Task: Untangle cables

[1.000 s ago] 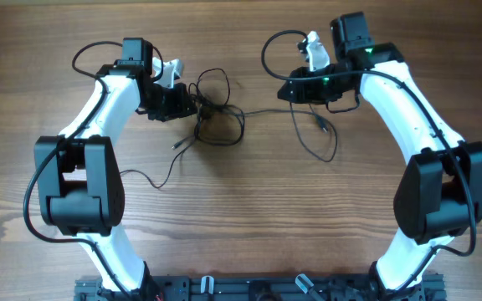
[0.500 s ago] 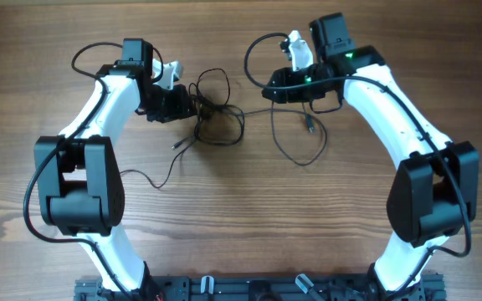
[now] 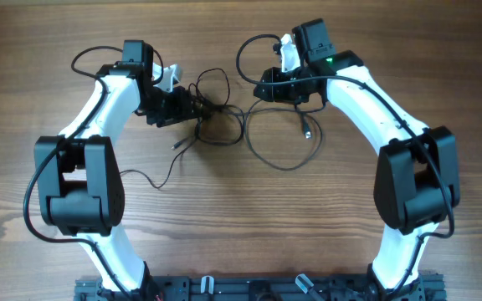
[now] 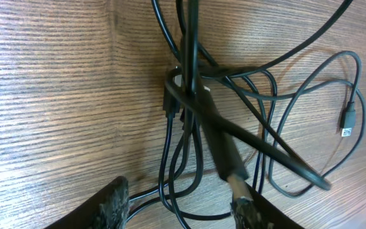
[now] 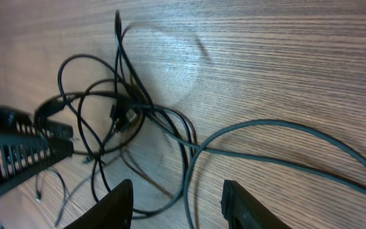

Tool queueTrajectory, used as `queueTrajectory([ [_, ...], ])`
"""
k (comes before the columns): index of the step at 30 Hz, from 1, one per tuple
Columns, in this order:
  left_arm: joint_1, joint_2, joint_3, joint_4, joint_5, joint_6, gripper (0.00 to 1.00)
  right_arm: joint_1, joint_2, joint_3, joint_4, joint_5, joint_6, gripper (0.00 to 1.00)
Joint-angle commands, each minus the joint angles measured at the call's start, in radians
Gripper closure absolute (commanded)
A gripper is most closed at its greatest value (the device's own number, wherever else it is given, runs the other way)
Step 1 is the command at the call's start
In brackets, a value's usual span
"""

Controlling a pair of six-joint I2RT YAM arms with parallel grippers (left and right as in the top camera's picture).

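Note:
The cables form a black knot on the wooden table between my two grippers. A long loop runs right from it and ends in a small plug. My left gripper is at the knot's left side. In the left wrist view it is open, with strands of the knot and a thicker plug lying between its fingers. My right gripper hovers just right of the knot. It is open, and one grey cable passes between its fingers.
A thin loose strand trails left from the knot toward the left arm. Thick arm wires loop behind each wrist. The arm bases and a black rail line the front edge.
The right arm has swung left toward the knot, and the long loop has slid left with it. The left gripper's jaws have spread apart; the left arm stayed put.

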Motion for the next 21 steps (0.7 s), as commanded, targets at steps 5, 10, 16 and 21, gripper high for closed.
queueTrajectory([
  [5, -0.003, -0.011, 0.001, 0.017, -0.001, -0.003, 0.83, 0.008, 0.029, -0.01, 0.001, 0.011, 0.248, 0.52],
  [10, -0.003, -0.011, 0.001, 0.016, -0.001, -0.003, 0.9, 0.008, 0.03, -0.01, 0.005, 0.015, 0.346, 0.51],
  [16, -0.003, -0.011, 0.001, 0.016, -0.001, -0.003, 0.71, 0.03, 0.044, -0.01, -0.011, 0.056, 0.496, 0.51],
  [21, -0.003, -0.011, 0.001, 0.018, -0.001, -0.003, 0.56, 0.082, 0.076, -0.01, -0.021, 0.126, 0.594, 0.48],
])
